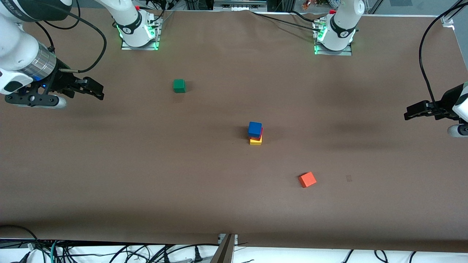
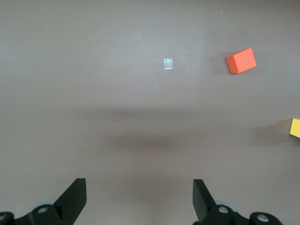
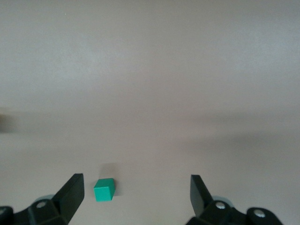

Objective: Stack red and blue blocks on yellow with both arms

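A stack of three cubes stands in the middle of the table: the blue block (image 1: 255, 128) on top, the red block (image 1: 260, 137) under it and mostly hidden, the yellow cube (image 1: 255, 141) at the bottom. The yellow cube's edge also shows in the left wrist view (image 2: 295, 127). My right gripper (image 1: 95, 90) is open and empty, up in the air over the right arm's end of the table. My left gripper (image 1: 412, 111) is open and empty, up over the left arm's end. Both are well apart from the stack.
A green cube (image 1: 179, 86) lies farther from the front camera than the stack, toward the right arm's end; it shows in the right wrist view (image 3: 104, 189). An orange-red cube (image 1: 307, 179) lies nearer the camera; it shows in the left wrist view (image 2: 241, 60). A small pale mark (image 2: 168, 63) is on the table.
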Controlling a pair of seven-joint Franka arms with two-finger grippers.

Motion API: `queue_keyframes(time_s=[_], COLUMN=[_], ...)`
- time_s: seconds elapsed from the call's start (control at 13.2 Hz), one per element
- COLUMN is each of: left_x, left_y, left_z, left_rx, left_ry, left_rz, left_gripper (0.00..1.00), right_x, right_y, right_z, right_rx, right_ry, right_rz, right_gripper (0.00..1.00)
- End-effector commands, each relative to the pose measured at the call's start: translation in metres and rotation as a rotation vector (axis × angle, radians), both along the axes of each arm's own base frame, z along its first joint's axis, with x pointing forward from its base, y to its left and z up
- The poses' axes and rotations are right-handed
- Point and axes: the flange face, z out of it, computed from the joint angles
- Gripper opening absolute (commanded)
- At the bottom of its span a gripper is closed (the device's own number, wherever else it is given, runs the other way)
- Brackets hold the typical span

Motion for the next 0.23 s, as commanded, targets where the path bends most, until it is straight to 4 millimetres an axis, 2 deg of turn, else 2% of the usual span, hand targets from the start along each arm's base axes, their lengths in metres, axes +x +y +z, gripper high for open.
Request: queue_keyframes(time_s=[0.0,0.15], left_x=[-0.0022,-0.0022], left_y=[0.0016,0.0016], left_z=[0.0064,0.0064], left_rx=[-0.016,-0.016], left_ry=[-0.013,-0.013], left_rz=[-0.013,-0.013], left_gripper=[1.00,1.00], right_x=[-0.0049,-0.0047], right_y=[0.0014,0.0015], right_z=[0.0034,0.0024], right_rx=[-0.010,-0.010], right_ry=[-0.006,-0.003], right_rz=[0.030,0.035], right_gripper=[1.00,1.00])
